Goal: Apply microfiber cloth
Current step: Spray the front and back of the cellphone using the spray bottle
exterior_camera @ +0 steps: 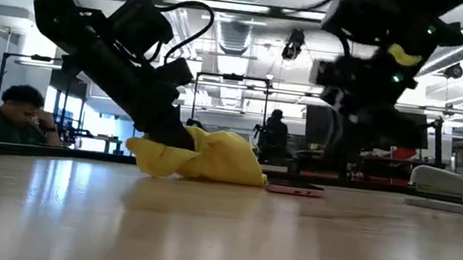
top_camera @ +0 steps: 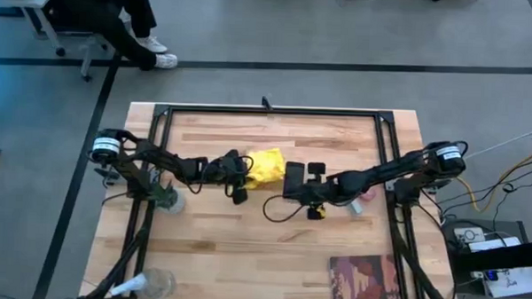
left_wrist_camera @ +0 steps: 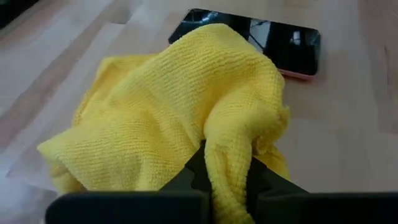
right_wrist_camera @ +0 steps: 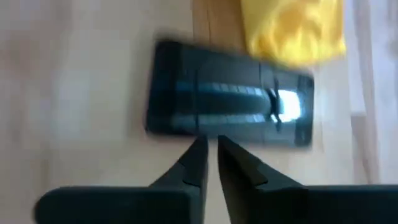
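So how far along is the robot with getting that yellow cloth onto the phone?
Done: the left gripper is shut on the microfiber cloth and has it bunched on the table right beside the phone, one fold next to the phone's long edge. In hand: the right gripper hovers next to the phone, fingers nearly together and holding nothing. Left: the screen is uncovered, so the wiping itself apparently remains.
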Robot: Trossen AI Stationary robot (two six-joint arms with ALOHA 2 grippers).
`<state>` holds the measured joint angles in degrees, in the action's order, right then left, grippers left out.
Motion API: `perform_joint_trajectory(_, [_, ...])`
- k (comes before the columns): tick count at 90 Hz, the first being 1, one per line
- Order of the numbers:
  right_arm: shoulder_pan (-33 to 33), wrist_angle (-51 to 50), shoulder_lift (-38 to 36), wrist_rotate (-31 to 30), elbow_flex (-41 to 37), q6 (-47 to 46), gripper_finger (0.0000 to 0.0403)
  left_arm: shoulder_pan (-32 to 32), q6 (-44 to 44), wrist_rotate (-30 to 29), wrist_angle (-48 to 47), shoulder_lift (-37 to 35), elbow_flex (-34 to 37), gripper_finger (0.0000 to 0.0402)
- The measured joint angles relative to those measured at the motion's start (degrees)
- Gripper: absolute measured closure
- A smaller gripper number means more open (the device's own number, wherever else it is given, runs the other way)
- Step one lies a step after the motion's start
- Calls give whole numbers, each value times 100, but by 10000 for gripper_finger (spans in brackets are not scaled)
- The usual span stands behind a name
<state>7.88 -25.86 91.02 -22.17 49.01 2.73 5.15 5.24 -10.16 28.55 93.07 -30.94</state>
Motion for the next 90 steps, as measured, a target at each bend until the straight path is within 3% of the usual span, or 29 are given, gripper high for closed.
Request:
perform_joint_trajectory(24, [13, 376, 389, -250, 2, 932, 214, 81, 25, -365, 279, 479, -43, 392])
perform_joint_trajectory(41, [33, 655, 923, -567, 96, 1893, 162, 131, 88, -471, 375, 903, -220, 392])
perform_joint_trajectory(58, [96, 688, 1336, -856, 417, 2499, 157, 142, 124, -517, 359, 1086, -394, 392])
perform_joint_trajectory(90, [121, 1134, 1667, -1007, 874, 2863, 207, 149, -19, -524, 264, 1089, -505, 392])
